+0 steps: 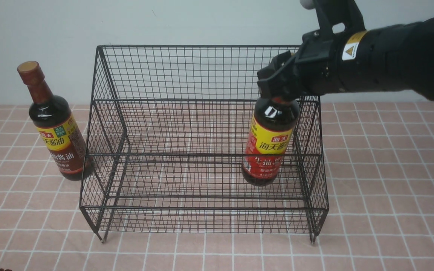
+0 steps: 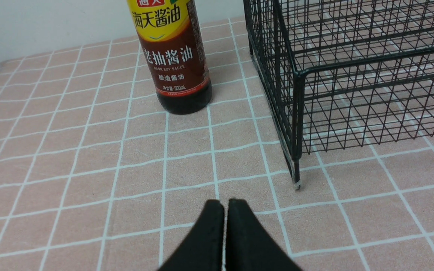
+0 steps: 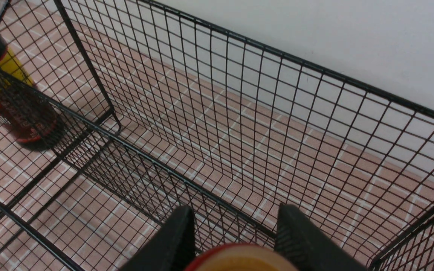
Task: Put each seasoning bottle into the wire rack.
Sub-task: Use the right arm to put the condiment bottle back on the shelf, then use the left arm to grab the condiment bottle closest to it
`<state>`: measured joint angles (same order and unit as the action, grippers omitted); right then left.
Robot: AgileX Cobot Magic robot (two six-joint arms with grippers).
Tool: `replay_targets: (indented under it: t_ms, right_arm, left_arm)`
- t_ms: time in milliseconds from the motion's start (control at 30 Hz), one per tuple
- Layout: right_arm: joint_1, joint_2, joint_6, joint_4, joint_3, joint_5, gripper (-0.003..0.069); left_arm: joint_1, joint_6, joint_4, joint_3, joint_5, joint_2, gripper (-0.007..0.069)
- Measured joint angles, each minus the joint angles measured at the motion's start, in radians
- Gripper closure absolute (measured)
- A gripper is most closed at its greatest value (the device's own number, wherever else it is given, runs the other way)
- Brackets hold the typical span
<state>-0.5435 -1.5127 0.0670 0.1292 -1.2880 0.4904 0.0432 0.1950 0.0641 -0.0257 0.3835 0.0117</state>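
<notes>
A red-label seasoning bottle is inside the wire rack at its right end, leaning slightly. Whether its base rests on a tier I cannot tell. My right gripper is shut on its neck from above. In the right wrist view the tan-topped cap sits between the two fingers of that gripper. The brown-label seasoning bottle stands upright on the tablecloth just outside the rack's left side. My left gripper is shut and empty, low over the cloth, short of this bottle and the rack's front left leg.
A pink checked tablecloth covers the table and a pale wall stands close behind the rack. The right arm reaches in over the rack's right wall. The rack's other tiers hold nothing.
</notes>
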Motion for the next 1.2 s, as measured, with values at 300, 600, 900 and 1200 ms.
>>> replay_targets:
  t_ms: [300, 600, 900, 1200]
  right_arm:
    - [0.0, -0.005, -0.003, 0.011, -0.008, -0.032, 0.0253]
    - [0.0, 0.159, -0.003, -0.013, -0.009, 0.058, 0.026]
    - [0.0, 0.607, -0.161, -0.123, -0.007, 0.343, 0.056]
    - [0.0, 1.064, -0.317, -0.139, 0.331, 0.19, 0.0671]
  left_arm:
    - [0.0, 0.0, 0.0, 0.0, 0.0, 0.0, 0.0631]
    - [0.0, 0.0, 0.0, 0.0, 0.0, 0.0, 0.0631]
    - [0.0, 0.0, 0.0, 0.0, 0.0, 0.0, 0.0631]
    - [0.0, 0.0, 0.0, 0.0, 0.0, 0.0, 0.0631]
